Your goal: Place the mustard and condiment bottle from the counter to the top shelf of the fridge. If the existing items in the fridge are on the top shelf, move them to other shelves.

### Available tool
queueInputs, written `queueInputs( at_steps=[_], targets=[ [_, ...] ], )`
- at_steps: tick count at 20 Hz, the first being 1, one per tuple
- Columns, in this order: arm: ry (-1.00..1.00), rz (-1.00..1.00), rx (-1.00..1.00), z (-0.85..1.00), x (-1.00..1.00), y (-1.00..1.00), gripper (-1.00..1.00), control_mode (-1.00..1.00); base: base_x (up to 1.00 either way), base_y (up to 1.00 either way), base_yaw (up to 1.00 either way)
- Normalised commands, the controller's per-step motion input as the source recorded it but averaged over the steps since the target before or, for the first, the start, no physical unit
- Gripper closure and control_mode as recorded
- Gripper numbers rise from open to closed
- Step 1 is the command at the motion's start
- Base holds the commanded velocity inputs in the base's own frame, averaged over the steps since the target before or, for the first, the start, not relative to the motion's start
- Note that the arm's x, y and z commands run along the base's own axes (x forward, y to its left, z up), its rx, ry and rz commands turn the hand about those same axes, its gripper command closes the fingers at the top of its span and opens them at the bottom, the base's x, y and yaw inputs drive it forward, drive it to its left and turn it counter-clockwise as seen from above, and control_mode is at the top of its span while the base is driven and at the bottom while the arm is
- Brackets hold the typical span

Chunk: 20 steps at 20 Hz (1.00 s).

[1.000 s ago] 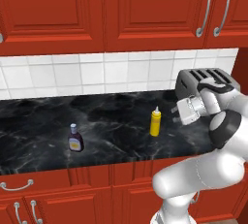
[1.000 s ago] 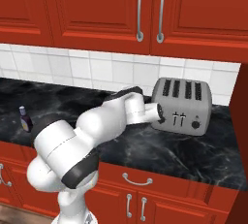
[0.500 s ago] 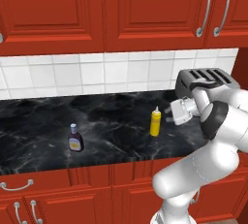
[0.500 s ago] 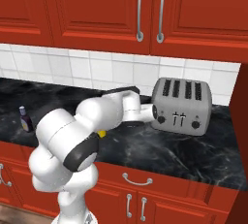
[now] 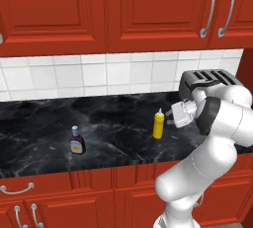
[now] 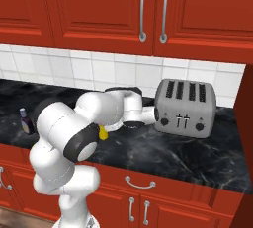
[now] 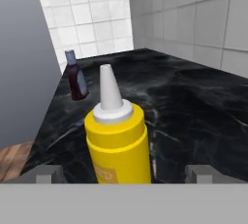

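The mustard (image 5: 158,124) stands upright on the black counter (image 5: 118,118), a yellow squeeze bottle with a pale nozzle. My gripper (image 5: 169,118) is open just to its right, pointing at it. In the hand view the mustard (image 7: 118,140) rises close between the two spread fingertips (image 7: 46,172), with gaps on both sides. In the right base view my arm covers all but a yellow sliver of the mustard (image 6: 103,133). The condiment bottle (image 5: 76,141) stands farther left, dark with a pale cap; the condiment bottle (image 6: 26,121) (image 7: 76,77) is untouched. The fridge, its top shelf and the existing items are out of view.
A silver four-slot toaster (image 5: 207,80) (image 6: 185,106) stands on the counter (image 6: 163,150) right behind my hand. White tiles (image 5: 99,76) back the counter and red wall cabinets (image 5: 123,10) hang above it. Open counter lies between the two bottles.
The arm has swung left from in front of the toaster, bringing the open hand up beside the mustard. Neither bottle has moved.
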Motion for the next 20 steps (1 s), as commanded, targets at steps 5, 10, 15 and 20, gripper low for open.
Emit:
queueInputs(
  at_steps=[5,10,15,20],
  targets=[
    [0.00,0.00,0.00,-0.01,0.00,0.01,-1.00,-1.00,0.00,0.00,0.00],
    [0.00,0.00,0.00,0.00,-0.03,0.02,-1.00,-1.00,0.00,0.00,0.00],
    [0.00,0.00,0.01,0.00,-0.10,0.07,-1.00,-1.00,0.00,0.00,0.00],
    [0.00,0.00,0.01,0.00,-0.12,0.15,-1.00,-1.00,0.00,0.00,0.00]
  ],
)
